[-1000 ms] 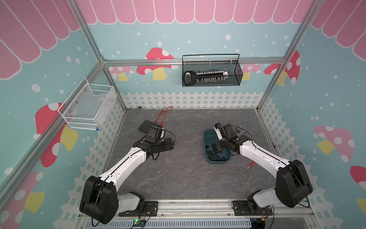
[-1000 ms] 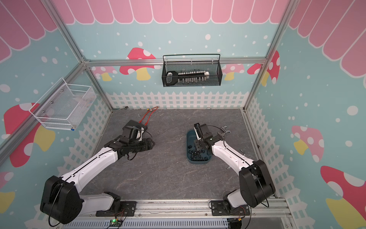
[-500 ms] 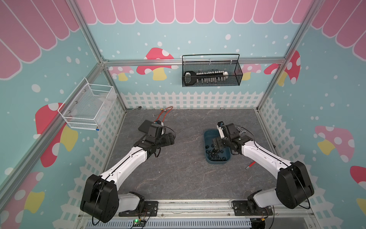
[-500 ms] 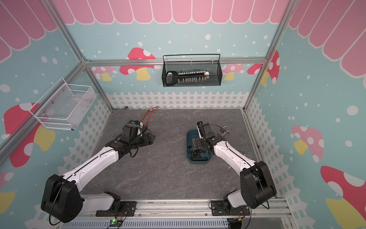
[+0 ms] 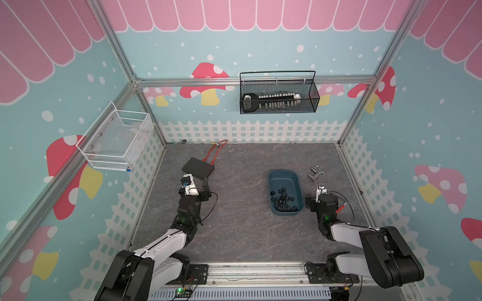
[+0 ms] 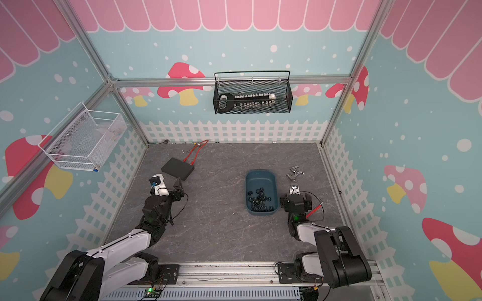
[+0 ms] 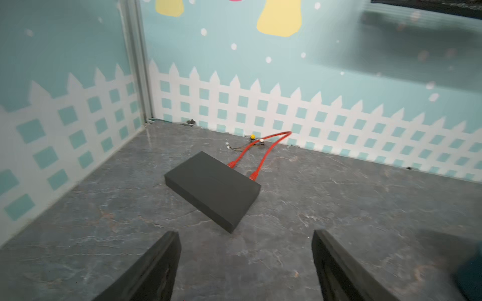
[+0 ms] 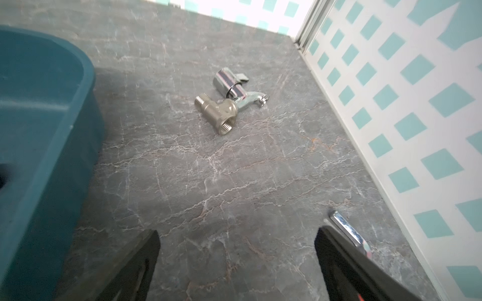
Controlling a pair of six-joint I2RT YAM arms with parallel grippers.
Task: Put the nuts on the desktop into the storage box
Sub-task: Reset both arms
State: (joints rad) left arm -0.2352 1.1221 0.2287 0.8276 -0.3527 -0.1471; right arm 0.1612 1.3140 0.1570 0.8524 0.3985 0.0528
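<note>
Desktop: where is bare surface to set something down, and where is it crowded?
Widest bare desktop: between the flat black box and the storage box, running to the front rail. Also bare along the back fence behind the bin. Crowded: right of the bin, with silver fittings and the right gripper; the red cable by the black box.

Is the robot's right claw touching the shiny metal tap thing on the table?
Apart. In the right wrist view the open right gripper has bare desktop between its fingertips and the silver fitting, which lies well ahead of them.
</note>
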